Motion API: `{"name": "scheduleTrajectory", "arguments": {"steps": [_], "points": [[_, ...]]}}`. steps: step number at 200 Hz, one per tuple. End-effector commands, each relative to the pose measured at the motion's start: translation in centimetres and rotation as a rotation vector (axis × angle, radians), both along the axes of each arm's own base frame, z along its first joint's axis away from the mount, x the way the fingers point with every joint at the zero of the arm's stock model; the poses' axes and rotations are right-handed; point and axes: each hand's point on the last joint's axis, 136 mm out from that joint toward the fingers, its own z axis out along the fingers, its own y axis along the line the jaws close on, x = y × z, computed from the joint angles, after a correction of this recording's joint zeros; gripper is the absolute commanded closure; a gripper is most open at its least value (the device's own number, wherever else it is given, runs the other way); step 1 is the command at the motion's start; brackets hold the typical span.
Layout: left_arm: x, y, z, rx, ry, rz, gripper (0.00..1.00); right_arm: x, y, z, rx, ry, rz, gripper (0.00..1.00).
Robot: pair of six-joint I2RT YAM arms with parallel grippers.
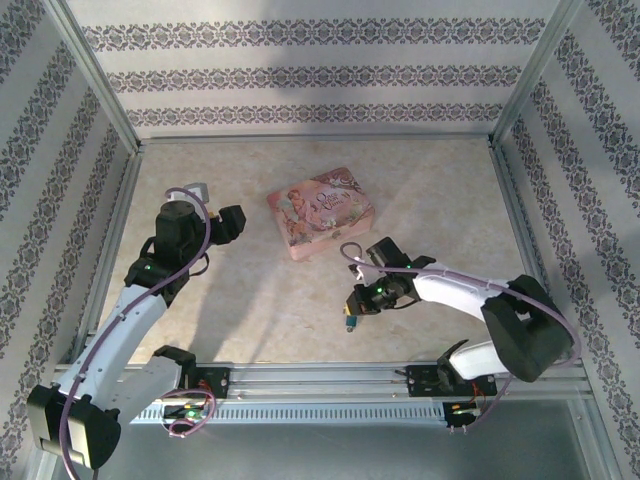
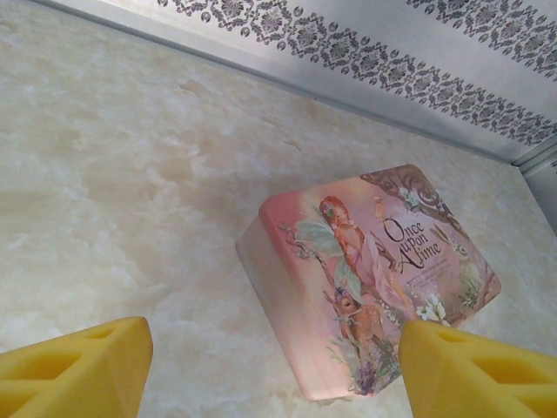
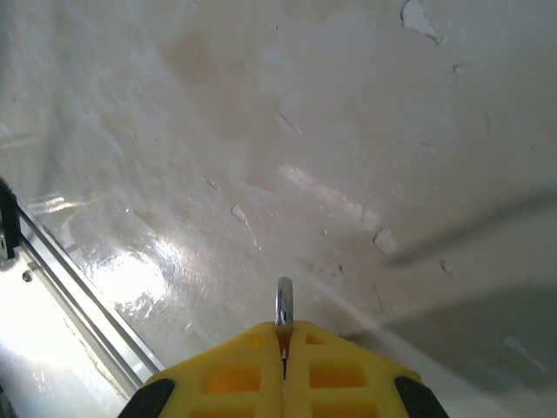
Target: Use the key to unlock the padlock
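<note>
Seemingly, the key in the padlock [image 1: 350,323] is clenched in the right end effector [image 3: 284,340]; the left end effector [image 2: 270,353] is spread, empty; unlocking is judged under way.

Pink rectangular tin box [image 1: 320,212] on beige marbled table [image 1: 250,300]; small teal metal padlock [image 1: 351,323] at its five o'clock, its key in right gripper [image 1: 352,314].
</note>
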Motion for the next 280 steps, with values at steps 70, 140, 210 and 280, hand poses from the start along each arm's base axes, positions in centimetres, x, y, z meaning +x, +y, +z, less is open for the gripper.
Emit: {"name": "scheduleTrajectory", "arguments": {"steps": [70,140,210,280], "points": [[-1.4,2.2,0.6,0.062,-0.023,0.063,0.25,2.1,0.5,1.5,0.010,-0.099,-0.036,0.70],[-2.8,4.9,2.4,0.109,-0.118,0.189,0.13,7.9,-6.7,9.3,-0.060,-0.487,-0.276,0.50],[-4.7,9.8,-0.4,0.318,-0.091,0.391,0.01,12.8,-19.0,13.1,-0.236,-0.810,-0.650,0.29],[-3.8,11.9,-3.7,0.552,-0.105,0.440,0.01,16.5,-26.5,11.8,-0.441,-1.010,-0.860,0.02]]}}
